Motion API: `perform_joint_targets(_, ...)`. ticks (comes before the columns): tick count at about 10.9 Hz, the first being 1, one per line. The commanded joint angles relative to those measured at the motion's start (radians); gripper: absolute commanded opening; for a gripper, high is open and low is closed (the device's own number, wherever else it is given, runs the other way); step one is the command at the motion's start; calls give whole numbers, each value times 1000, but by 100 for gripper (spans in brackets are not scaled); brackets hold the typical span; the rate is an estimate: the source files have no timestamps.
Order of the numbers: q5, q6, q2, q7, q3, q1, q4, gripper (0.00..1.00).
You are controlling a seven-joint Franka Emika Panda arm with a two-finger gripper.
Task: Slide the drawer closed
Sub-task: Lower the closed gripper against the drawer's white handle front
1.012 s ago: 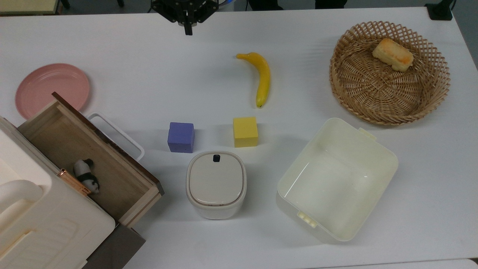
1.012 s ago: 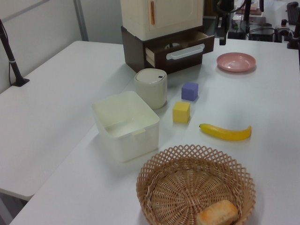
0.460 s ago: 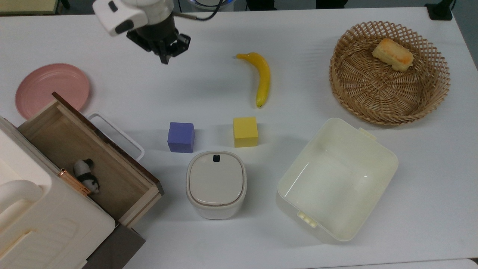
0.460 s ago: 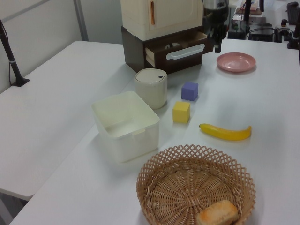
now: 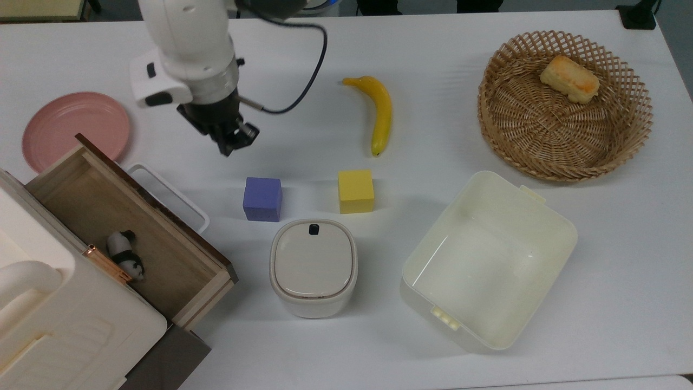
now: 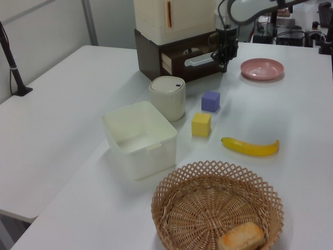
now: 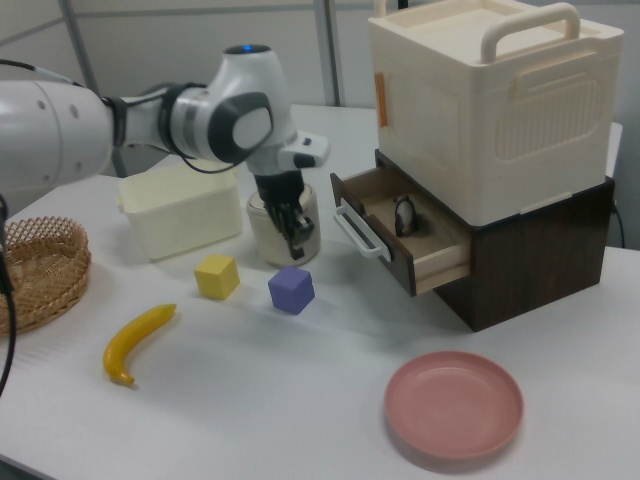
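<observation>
Standing pulled out from the dark brown cabinet base at the top view's lower left: light wooden box drawer [image 5: 130, 227] with dark brown front panel and white loop handle [image 5: 170, 195]; small black-and-white panda figure [image 5: 125, 254] lying inside; task not yet done.

Item: black two-finger pincer [image 5: 230, 142] on white arm, above the white tabletop [image 5: 303, 81], near the handle but apart from it, between pink round plate [image 5: 76, 127] and purple foam cube [image 5: 262, 199]. Fingers drawn together, gripping nothing.

Risks, as judgement:
- Drawer sits oblique to the tabletop edges; a push off the slide's line could jam it or shift the cabinet.
- Fingertips could slip through the handle loop and snag there.
- A low approach could knock the purple cube or the cream lidded round container [image 5: 313, 266] just beside it.
</observation>
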Motion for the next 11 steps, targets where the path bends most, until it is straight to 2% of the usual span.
perform_joint_targets(1,-9,95,77,90,-27,-8,55,0)
perform_joint_targets(5,-12,249,136,144,-44,-8,57,0)
perform_joint_targets(7,-37,296,155,176,-53,-5,60,0)
perform_joint_targets(9,-61,312,197,188,-56,-5,110,0)
perform_joint_targets(11,-61,333,240,200,-84,-3,168,0)
